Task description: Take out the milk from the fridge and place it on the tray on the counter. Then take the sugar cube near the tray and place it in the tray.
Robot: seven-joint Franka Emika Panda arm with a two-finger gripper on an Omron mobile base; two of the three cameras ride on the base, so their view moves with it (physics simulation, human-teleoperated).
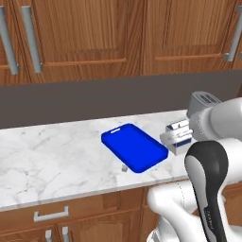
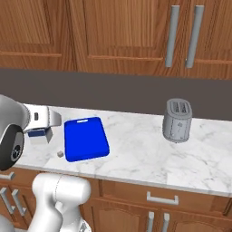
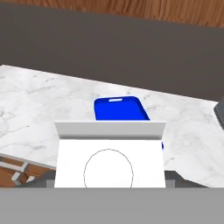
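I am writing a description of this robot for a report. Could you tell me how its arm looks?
The arm is made of glossy white rounded segments, with dark black joint covers; one black cover bears small pale lettering. No loose cables are visible. The wrist section is light grey-white and boxier. The jaws themselves cannot be made out clearly.

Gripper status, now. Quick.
Gripper: closed on the milk, held above the counter beside the blue tray, not yet set down.
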